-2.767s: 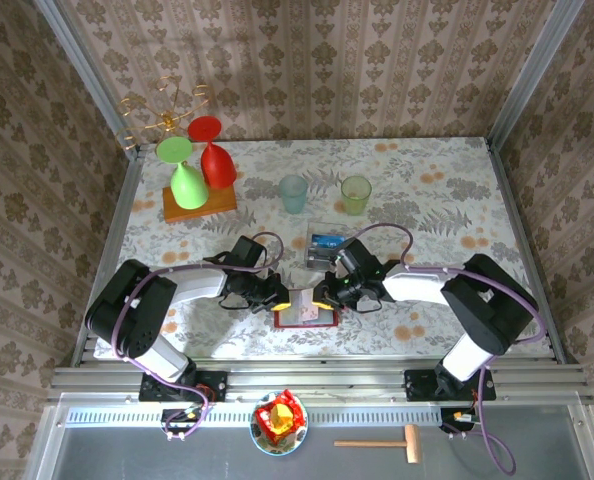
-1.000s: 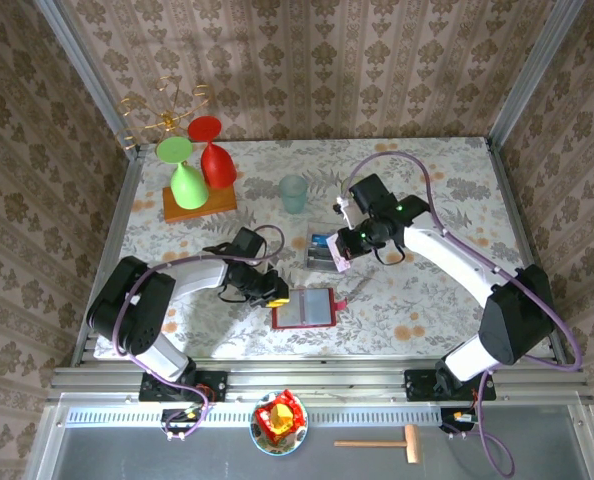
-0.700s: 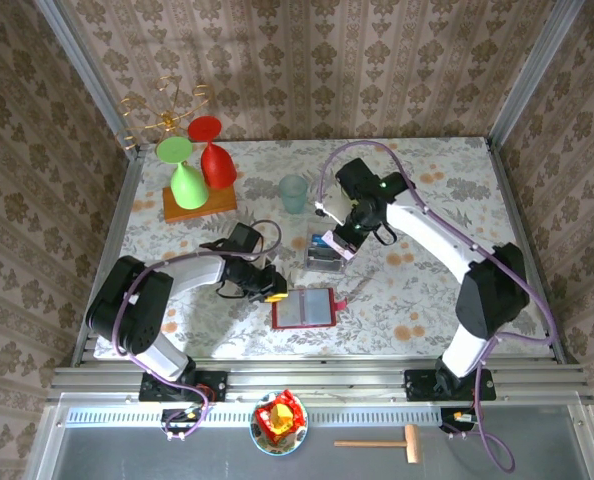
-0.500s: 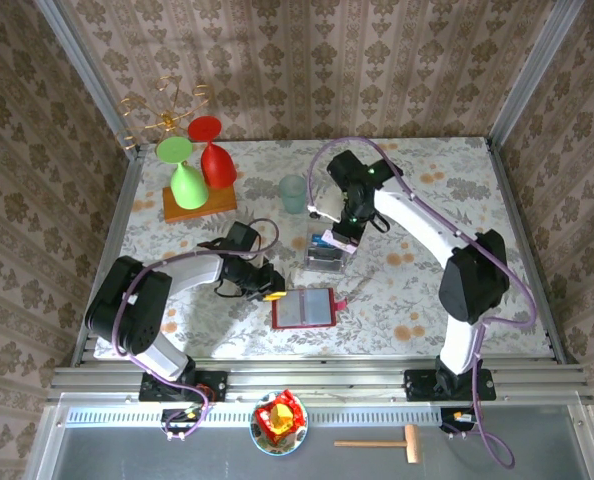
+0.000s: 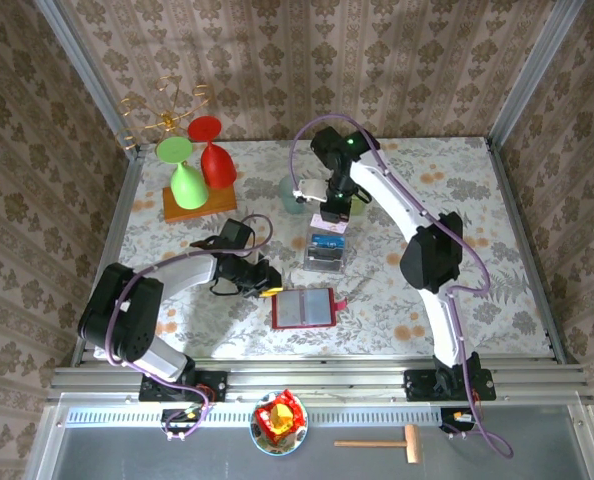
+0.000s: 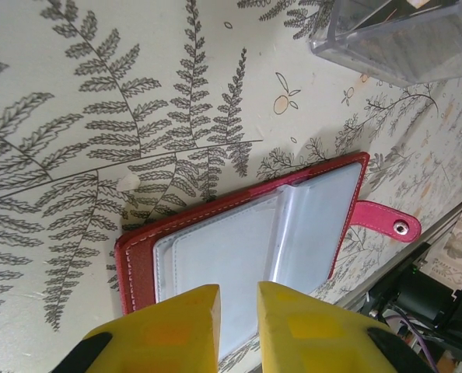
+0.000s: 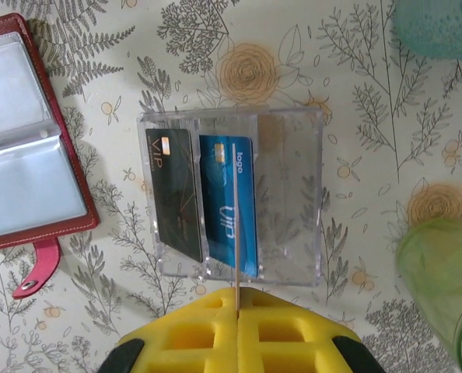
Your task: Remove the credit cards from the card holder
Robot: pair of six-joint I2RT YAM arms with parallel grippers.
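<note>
Right hand (image 7: 237, 299) hangs over the far middle of the counter (image 5: 457, 200), its long white arm stretched well out from the base and bent at the elbow, fingers pointing down. Its yellow fingers are pressed together on a pale pink card (image 7: 235, 217), thin stiff plastic held upright, so from the wrist it shows as a bare line. Directly beneath sits a clear box (image 7: 293, 194), square, hard and see-through, with a dark card (image 7: 176, 194) and a blue card (image 7: 225, 202) standing tilted in it one behind the other.

Left hand (image 6: 239, 295) is low over the near middle, its arm folded close to the counter. Its two yellow fingers stand a narrow gap apart with nothing between them, right above the left edge of the card holder (image 6: 239, 233).

That card holder lies opened flat, well clear of the box: a red rectangle with pale stitching round the border, greyish glossy pockets inside, and a small strap with a metal snap sticking out on the right side. Counter cloth is pale, printed with ferns and orange flowers
</note>
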